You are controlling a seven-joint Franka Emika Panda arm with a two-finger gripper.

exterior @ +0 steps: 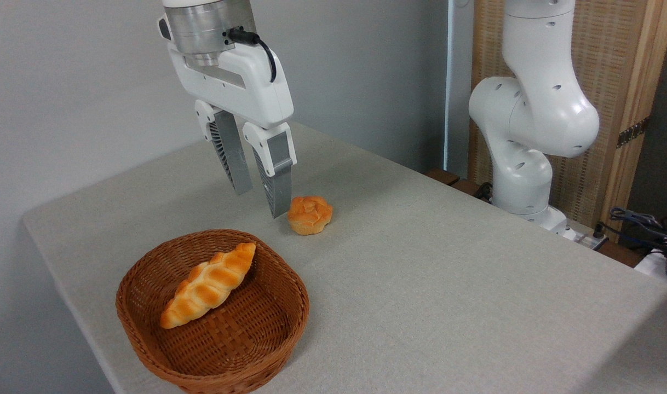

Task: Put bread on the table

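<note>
The bread (310,214), a small round knotted bun with a golden-orange crust, lies on the grey-beige table (421,284) just behind the basket. My gripper (262,203) hangs just left of the bun, its fingers pointing down and apart with nothing between them. The nearer fingertip (280,208) looks close beside the bun's left edge, but is well above the table; it does not touch the bun.
A brown wicker basket (147,350) stands at the front left and holds a long braided loaf (208,284). The arm's white base (525,164) rises at the back right, with cables (645,224) beside it. The table's left edge runs near the basket.
</note>
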